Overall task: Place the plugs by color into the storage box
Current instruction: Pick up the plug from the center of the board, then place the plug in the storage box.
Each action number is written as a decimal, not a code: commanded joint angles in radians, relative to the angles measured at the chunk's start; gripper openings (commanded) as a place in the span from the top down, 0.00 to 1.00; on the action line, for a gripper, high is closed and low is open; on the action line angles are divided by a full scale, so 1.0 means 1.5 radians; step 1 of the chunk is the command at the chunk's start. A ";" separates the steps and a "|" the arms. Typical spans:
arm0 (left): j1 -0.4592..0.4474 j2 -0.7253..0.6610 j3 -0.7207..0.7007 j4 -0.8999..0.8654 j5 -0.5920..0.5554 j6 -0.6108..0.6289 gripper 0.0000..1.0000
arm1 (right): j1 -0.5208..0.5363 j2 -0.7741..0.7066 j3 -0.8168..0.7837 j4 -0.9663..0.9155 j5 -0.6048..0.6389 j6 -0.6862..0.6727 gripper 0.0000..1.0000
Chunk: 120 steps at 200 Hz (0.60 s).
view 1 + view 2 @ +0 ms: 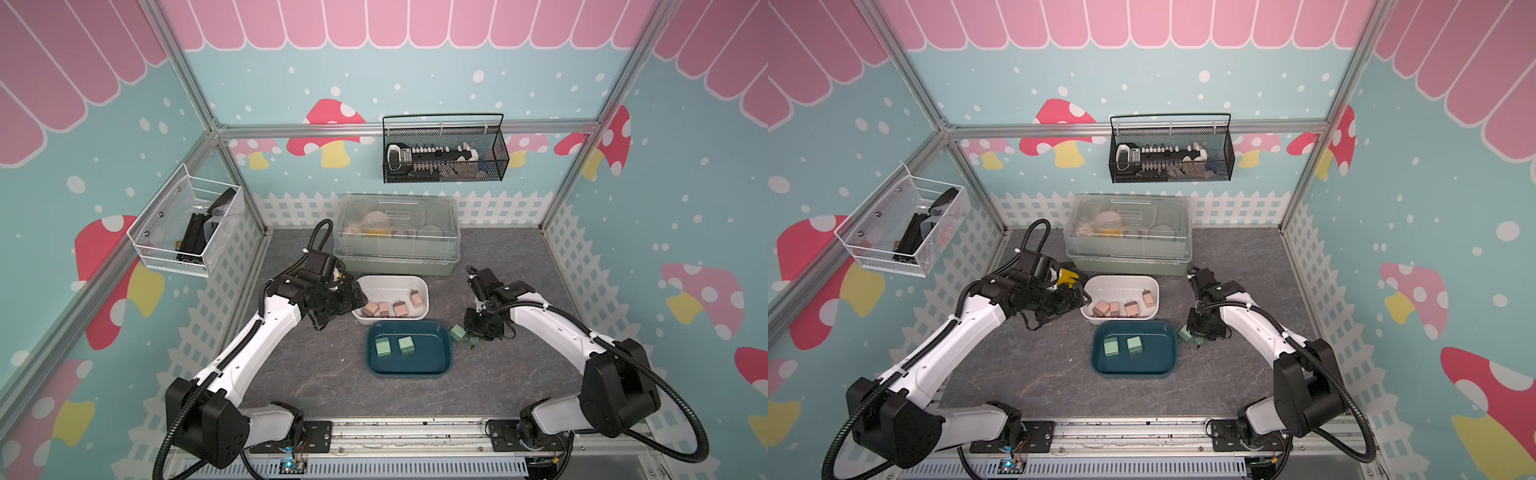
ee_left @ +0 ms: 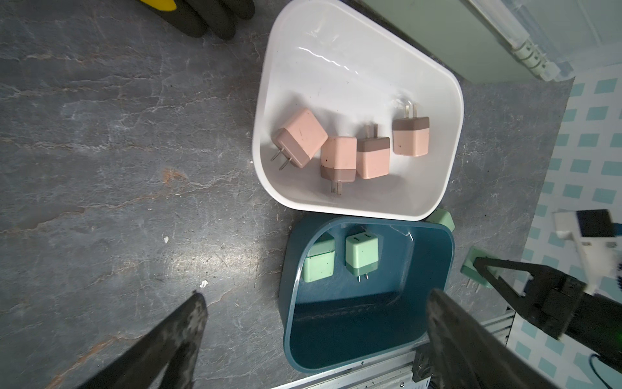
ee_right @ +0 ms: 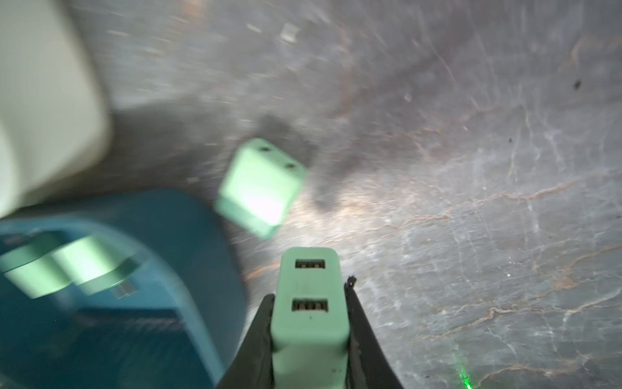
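At left, hangs left claw wide open and empty beside white box, with four pink plugs inside. At centre, shows two green plugs in teal box. At right, clamps right claw shut on third plug, with last plug loose on surface just beside teal box.

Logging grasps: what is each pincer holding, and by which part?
Right pincer clamps a mint green plug by its side faces; left pincer holds nothing.
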 commanded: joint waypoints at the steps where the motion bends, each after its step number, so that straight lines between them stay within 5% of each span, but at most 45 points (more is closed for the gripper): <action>1: 0.003 0.005 0.014 0.011 0.001 -0.008 0.02 | 0.055 -0.008 0.062 -0.073 0.000 -0.001 0.86; 48: 0.004 0.008 0.011 0.018 0.005 -0.005 0.02 | 0.212 0.093 0.172 -0.071 -0.001 0.030 0.86; 120: 0.004 -0.007 -0.006 0.016 0.006 -0.001 0.02 | 0.322 0.310 0.324 -0.061 0.001 -0.035 0.85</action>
